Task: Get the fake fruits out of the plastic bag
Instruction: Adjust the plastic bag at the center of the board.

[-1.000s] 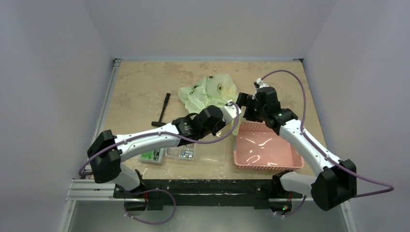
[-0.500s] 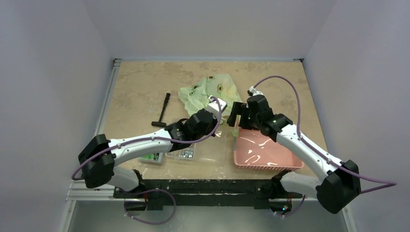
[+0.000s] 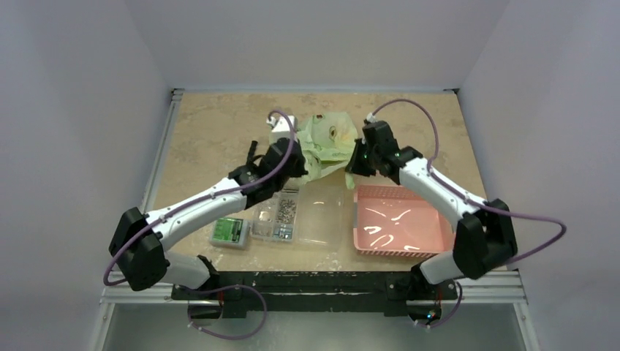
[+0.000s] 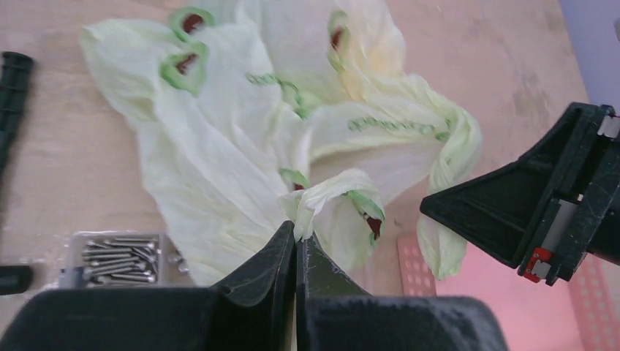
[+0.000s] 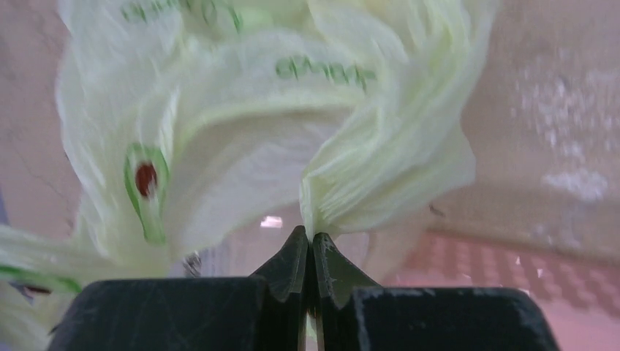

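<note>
The pale yellow-green plastic bag (image 3: 330, 139) lies crumpled at the far middle of the table. My left gripper (image 3: 305, 167) is at its near left edge. In the left wrist view this gripper (image 4: 296, 232) is shut on a twisted fold of the bag (image 4: 234, 146). My right gripper (image 3: 353, 164) is at the bag's near right side. The right wrist view shows it (image 5: 308, 238) shut on a gathered strip of the bag (image 5: 292, 110). A yellow-orange fake fruit shows faintly through the bag; the red and green spots are print on the bag.
A pink basket (image 3: 439, 245) sits at the near right, just below the right gripper. A clear compartmented box (image 3: 322, 219) holding screws (image 4: 117, 252) lies near the middle, with a separate green-filled box to its left. A black tool (image 4: 11, 88) lies left of the bag.
The left arm swung left and toward the far side, still shut. The right gripper moved in to the bag's near right edge and went from open to shut on it.
</note>
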`<state>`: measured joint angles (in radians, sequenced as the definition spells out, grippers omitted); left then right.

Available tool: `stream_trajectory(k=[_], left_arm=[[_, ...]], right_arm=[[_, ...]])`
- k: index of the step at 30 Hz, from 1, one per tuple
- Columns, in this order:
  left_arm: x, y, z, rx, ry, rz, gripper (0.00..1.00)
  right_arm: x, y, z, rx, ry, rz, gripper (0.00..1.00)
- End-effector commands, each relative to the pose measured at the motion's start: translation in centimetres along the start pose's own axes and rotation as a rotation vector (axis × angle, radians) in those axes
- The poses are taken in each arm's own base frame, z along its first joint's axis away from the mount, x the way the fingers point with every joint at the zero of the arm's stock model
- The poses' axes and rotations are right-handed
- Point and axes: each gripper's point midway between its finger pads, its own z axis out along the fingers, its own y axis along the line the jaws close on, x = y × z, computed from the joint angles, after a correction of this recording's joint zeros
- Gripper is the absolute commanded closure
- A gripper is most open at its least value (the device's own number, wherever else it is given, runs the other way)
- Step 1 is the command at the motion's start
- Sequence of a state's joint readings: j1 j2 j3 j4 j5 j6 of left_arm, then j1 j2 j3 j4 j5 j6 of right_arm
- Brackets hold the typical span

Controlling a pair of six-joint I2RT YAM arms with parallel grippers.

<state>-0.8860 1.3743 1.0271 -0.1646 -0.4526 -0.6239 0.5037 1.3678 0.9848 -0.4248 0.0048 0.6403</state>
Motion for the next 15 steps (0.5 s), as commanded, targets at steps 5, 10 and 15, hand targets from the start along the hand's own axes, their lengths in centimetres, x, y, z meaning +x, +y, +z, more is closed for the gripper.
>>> stream_trajectory(k=[5,10,15], left_arm=[[-10.2,6.0,1.5,-0.141,-0.072,-0.394,1.0],[-16.0,8.3,3.0,-0.117,-0.137,-0.487,1.0],[-23.9,9.7,3.3,-0.11,-0.236,-0.375,1.0]], right_arm=[[-17.0,9.2,0.6,-0.264,-0.197,-0.024,1.0],[-25.9,14.9,0.5,-0.416,-0.282,-0.022,1.0],[-32.3,18.5,-0.3,-0.572,-0.385,0.067,1.0]])
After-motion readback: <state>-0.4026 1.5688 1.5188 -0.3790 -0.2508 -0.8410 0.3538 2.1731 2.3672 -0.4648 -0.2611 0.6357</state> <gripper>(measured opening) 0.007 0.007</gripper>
